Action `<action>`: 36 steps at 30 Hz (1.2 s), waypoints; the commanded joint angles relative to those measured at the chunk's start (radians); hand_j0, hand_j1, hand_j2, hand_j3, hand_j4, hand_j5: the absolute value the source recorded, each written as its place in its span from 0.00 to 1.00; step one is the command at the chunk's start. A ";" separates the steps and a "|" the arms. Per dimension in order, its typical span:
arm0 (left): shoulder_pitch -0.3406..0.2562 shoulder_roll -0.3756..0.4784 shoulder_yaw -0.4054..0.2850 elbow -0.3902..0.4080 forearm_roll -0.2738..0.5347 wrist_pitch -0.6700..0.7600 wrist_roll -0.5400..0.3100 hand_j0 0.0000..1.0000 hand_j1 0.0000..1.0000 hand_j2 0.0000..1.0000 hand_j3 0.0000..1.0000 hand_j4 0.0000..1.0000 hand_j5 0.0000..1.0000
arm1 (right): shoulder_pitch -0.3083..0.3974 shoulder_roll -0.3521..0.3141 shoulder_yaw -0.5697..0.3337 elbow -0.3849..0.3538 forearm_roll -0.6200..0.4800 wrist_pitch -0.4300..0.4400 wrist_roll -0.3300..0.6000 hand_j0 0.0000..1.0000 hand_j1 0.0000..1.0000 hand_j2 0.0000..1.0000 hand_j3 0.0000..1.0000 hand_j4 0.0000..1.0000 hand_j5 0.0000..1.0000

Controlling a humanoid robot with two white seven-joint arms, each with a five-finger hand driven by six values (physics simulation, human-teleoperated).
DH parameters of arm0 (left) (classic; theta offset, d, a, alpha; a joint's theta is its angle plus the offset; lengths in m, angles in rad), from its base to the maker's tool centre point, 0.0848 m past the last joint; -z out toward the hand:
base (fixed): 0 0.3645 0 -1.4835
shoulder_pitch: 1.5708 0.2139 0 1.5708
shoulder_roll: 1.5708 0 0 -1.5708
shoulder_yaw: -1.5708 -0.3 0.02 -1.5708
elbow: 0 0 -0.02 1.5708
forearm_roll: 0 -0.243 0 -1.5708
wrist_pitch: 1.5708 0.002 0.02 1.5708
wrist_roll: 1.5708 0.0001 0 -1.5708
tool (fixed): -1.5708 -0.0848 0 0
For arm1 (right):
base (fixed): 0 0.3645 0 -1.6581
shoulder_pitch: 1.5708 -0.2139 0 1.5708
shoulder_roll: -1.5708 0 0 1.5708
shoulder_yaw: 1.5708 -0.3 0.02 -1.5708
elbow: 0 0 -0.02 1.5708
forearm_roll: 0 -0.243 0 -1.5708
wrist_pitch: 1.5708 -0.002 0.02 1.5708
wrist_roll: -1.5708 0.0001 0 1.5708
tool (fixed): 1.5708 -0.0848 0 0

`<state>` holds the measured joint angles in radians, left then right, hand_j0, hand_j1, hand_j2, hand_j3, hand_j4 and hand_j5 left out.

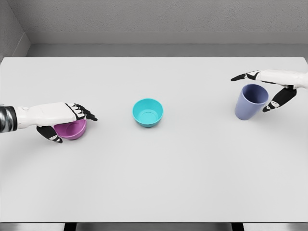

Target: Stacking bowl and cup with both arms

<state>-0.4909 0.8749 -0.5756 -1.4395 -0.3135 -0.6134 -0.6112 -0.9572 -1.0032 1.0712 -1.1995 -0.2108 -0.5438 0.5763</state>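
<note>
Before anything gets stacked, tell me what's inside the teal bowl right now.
The teal bowl looks empty: its inner wall and floor show with nothing in them. It stands alone mid-table, with the purple bowl and blue cup off to either side. Its underside is hidden.

No readable text anywhere

The teal bowl, purple bowl, blue cup and bench carry no labels, brands or numbers (all plain surfaces).
</note>
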 commanded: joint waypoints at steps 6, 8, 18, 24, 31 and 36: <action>0.000 -0.004 0.000 0.008 0.005 0.002 0.000 1.00 1.00 1.00 1.00 1.00 1.00 | 0.000 0.028 0.015 0.043 -0.002 0.002 -0.001 1.00 1.00 1.00 1.00 1.00 1.00; 0.000 -0.004 0.000 0.010 0.004 0.002 0.000 1.00 1.00 1.00 1.00 1.00 1.00 | 0.000 0.037 0.016 0.054 -0.001 0.002 -0.001 1.00 1.00 1.00 1.00 1.00 1.00; 0.000 -0.004 0.000 0.014 0.005 0.002 0.000 0.88 0.88 0.88 0.88 0.88 0.88 | 0.000 0.043 0.033 0.092 0.001 0.004 0.001 1.00 1.00 1.00 1.00 1.00 1.00; -0.002 -0.002 0.006 0.008 0.005 0.002 0.000 0.88 0.88 0.88 0.88 0.88 0.88 | 0.000 0.043 0.035 0.098 0.001 0.004 0.001 1.00 1.00 1.00 1.00 1.00 1.00; -0.015 0.003 0.011 0.004 0.005 0.002 0.000 0.88 0.88 0.88 0.88 0.88 0.88 | -0.008 0.043 0.035 0.100 0.001 0.004 -0.003 1.00 1.00 1.00 1.00 1.00 1.00; -0.023 0.004 0.011 -0.006 0.005 0.002 0.000 0.85 0.85 0.85 0.85 0.85 0.85 | -0.011 0.054 0.035 0.109 0.010 0.008 -0.003 1.00 1.00 1.00 1.00 1.00 1.00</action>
<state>-0.5185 0.8773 -0.5647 -1.4399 -0.3147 -0.6140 -0.6115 -0.9679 -0.9535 1.1077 -1.0948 -0.1995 -0.5394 0.5743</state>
